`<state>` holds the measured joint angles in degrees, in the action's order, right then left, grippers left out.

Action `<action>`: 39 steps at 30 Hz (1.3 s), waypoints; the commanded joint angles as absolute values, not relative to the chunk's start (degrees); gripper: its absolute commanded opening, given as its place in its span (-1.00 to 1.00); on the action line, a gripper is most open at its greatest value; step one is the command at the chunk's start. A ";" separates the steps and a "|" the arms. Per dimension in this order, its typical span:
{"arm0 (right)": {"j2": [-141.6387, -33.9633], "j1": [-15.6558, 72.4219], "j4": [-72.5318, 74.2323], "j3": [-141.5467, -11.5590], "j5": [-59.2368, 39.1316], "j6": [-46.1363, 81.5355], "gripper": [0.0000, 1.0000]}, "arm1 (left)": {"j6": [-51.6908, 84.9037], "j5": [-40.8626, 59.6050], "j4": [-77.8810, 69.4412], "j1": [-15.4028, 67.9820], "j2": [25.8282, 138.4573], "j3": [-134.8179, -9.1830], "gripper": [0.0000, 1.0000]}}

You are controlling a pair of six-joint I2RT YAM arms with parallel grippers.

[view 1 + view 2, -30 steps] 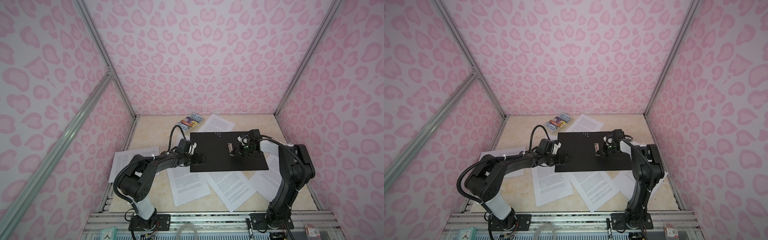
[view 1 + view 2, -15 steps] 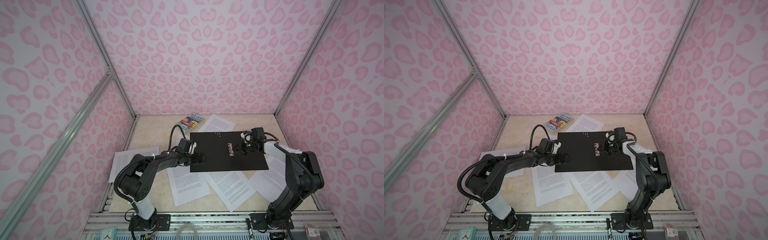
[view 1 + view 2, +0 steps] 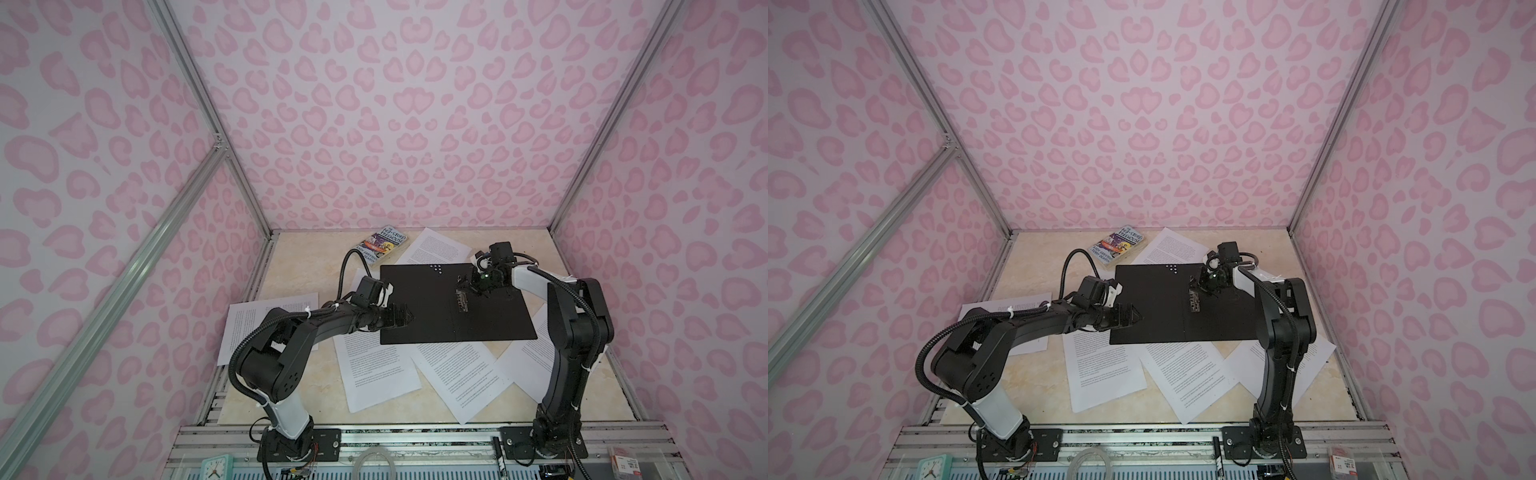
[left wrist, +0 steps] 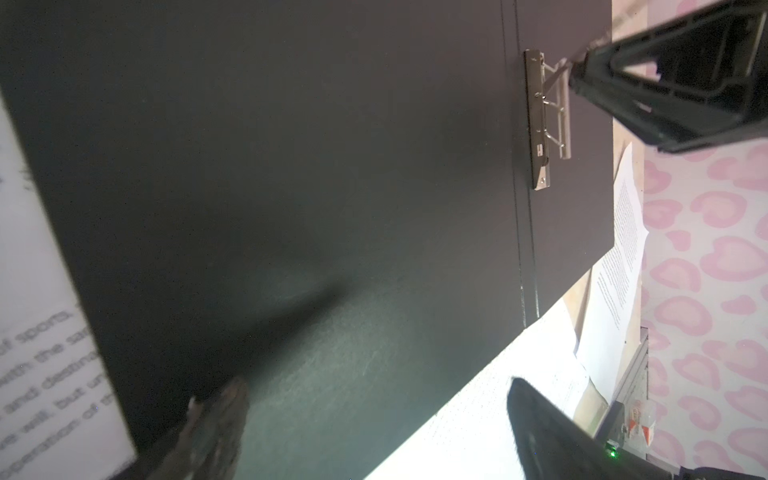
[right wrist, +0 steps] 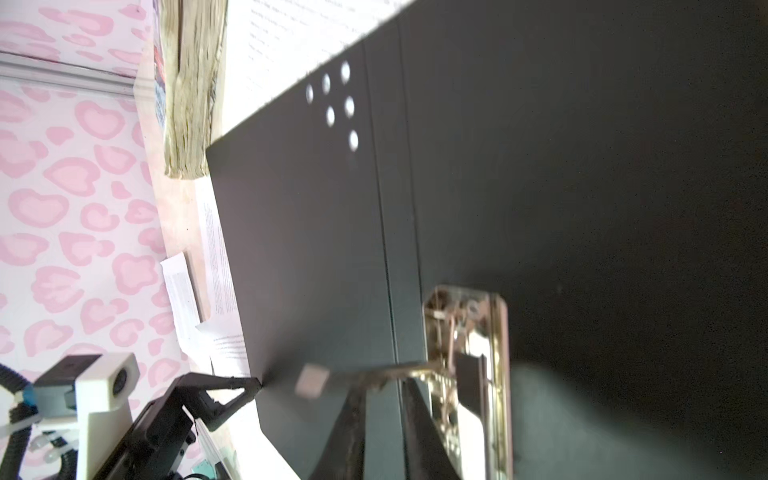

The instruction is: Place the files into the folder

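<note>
The folder lies open on the table, black inside up, with a metal spine clip. Its lever is raised. My right gripper sits at that clip, jaws narrowly apart, and the lever crosses just past its fingertips. My left gripper stands wide open at the folder's left edge. One finger is over the black cover, the other over a sheet. The files lie loose around and under the folder, among them a sheet at the front and another sheet beside it.
A colourful paperback book lies at the back, near the folder's far left corner. More sheets lie at the left, the back and the right. Pink patterned walls close in three sides. A metal rail runs along the front.
My right gripper has stayed at the clip and its jaws have parted a little. The right arm's elbow swung outward, then back. The left arm has not moved.
</note>
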<state>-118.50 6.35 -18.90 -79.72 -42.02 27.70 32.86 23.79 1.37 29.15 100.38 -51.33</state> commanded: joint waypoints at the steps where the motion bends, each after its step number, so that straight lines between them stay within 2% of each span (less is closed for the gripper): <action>1: -123.92 5.91 -24.65 -87.21 -41.81 26.06 -0.64 | 33.16 18.89 10.86 29.00 101.71 -50.45 0.99; 6: -125.86 5.82 -26.54 -92.49 -42.54 26.27 -0.59 | 31.97 21.12 10.45 29.00 101.99 -51.32 0.99; 10: -121.60 5.81 -27.16 -93.30 -42.48 26.62 -0.49 | 31.29 25.14 11.57 29.06 102.67 -55.35 0.98; 15: -111.86 6.58 -24.78 -89.59 -41.31 28.09 -0.47 | 31.45 26.53 14.24 29.27 99.44 -63.28 0.99; 21: -102.65 8.75 -23.21 -82.62 -41.07 28.68 -0.40 | 33.01 23.78 16.82 29.44 89.43 -70.39 0.99; 26: -98.96 10.57 -25.40 -79.48 -41.10 29.39 -0.32 | 35.11 13.90 20.49 29.20 75.22 -65.63 0.96; 30: -96.83 12.79 -27.16 -77.34 -35.67 26.75 0.08 | 39.40 6.38 25.93 28.66 61.61 -57.02 0.94; 34: -96.68 14.64 -29.77 -76.77 -34.92 25.20 0.23 | 48.04 0.52 34.17 28.13 49.61 -47.65 0.94; 36: -94.46 15.54 -29.09 -74.50 -33.61 24.71 0.33 | 52.61 0.56 36.07 27.87 44.54 -42.52 0.94; 39: -89.46 16.47 -26.48 -68.64 -31.73 25.61 0.64 | 58.53 3.97 36.29 27.60 39.64 -34.98 0.94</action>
<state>-92.01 15.99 -27.92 -72.05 -34.06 25.89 50.06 3.70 32.95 27.73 41.98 -38.89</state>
